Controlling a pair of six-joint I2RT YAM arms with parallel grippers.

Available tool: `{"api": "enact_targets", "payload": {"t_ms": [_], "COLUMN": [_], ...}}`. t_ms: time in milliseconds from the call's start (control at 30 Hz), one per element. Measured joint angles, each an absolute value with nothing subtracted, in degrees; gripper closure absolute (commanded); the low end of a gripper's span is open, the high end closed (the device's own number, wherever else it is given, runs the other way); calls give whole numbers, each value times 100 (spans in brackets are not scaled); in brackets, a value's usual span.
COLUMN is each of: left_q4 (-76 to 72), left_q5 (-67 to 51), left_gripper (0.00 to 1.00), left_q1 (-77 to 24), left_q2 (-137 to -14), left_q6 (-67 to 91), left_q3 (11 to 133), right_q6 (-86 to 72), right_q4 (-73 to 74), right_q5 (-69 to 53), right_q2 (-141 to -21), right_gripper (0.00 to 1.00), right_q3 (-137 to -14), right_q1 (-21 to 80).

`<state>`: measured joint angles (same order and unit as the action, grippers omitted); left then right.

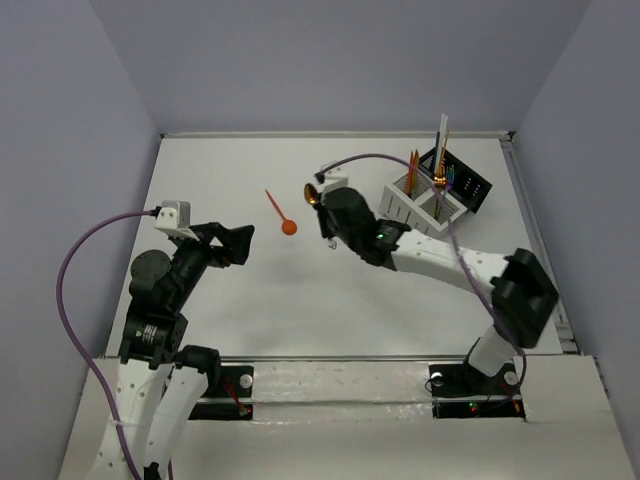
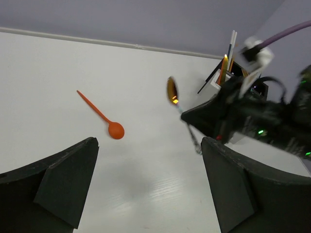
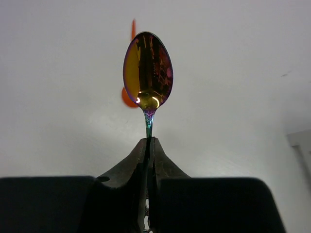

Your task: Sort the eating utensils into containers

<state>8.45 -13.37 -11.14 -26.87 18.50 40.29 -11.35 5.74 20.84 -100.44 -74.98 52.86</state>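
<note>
1. gripping an iridescent gold spoon (image 3: 148, 70) by its thin handle, the right gripper (image 3: 148, 143) has its fingers clamped together on the stem, with the bowl pointing away from the wrist.
2. the held spoon sits off the worktop (image 1: 300, 300), to the left of the white caddy (image 1: 408, 207) in the top view, near it but apart from it.
3. an orange-red spoon (image 1: 279, 211) lies flat on the worktop further left of the caddy, beyond the held spoon, with its round bowl at the end nearer the arm bases.
4. the left gripper (image 2: 150, 174) has its fingers spread wide apart with nothing between them. it is well left of the caddy, on the near side of the orange-red spoon.
5. a black perforated box (image 1: 470, 188) touches the caddy on its right.
6. orange-red pieces (image 1: 412, 172) stand upright in the caddy, and a gold-brown piece (image 1: 441, 165) stands where caddy and box meet. i cannot tell which compartment holds it.
</note>
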Motion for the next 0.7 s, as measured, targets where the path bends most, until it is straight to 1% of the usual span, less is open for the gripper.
{"api": "enact_targets", "payload": {"t_ms": [67, 100, 167, 200, 233, 300, 367, 467, 567, 700], "left_q4": [845, 845, 845, 845, 845, 845, 847, 847, 847, 851], "left_q5": [-1337, -1337, -1337, -1334, -1334, -1337, -1334, -1334, -1334, -1328], "left_gripper": [1, 1, 1, 1, 1, 1, 1, 1, 1, 1], "left_q1": [-1114, -1114, -1114, -1116, -1127, -1138, -1157, -1194, -1240, -1282], "left_q2": [-2687, -2687, -2685, -2685, -2685, -2685, -2681, -2676, -2676, -2676], "left_q6": [1848, 1848, 1848, 1848, 1848, 1848, 1848, 1848, 1846, 1846], "left_q3": [4029, 4029, 4029, 4029, 4029, 4029, 4029, 4029, 4029, 4029], "right_q6": [-1116, -1109, -1059, -1046, -1022, -1033, -1031, -1028, -956, -698], "right_q4": [43, -287, -858, -996, -1271, -1715, -1988, -2335, -2794, -3175], "right_q5": [2346, 2561, 2993, 3081, 3280, 3610, 3815, 3972, 4025, 4029], "right_q2": [-9185, -8571, -7752, -7603, -7282, -6954, -6862, -7046, -7561, -8243], "right_gripper": [93, 93, 93, 93, 93, 93, 93, 93, 93, 93], "right_q3": [-6943, -6549, -6051, -5942, -5712, -5404, -5249, -5188, -5238, -5315], "right_q1": [5011, 4707, 4042, 3913, 3474, 2910, 2401, 1712, 1072, 622]}}
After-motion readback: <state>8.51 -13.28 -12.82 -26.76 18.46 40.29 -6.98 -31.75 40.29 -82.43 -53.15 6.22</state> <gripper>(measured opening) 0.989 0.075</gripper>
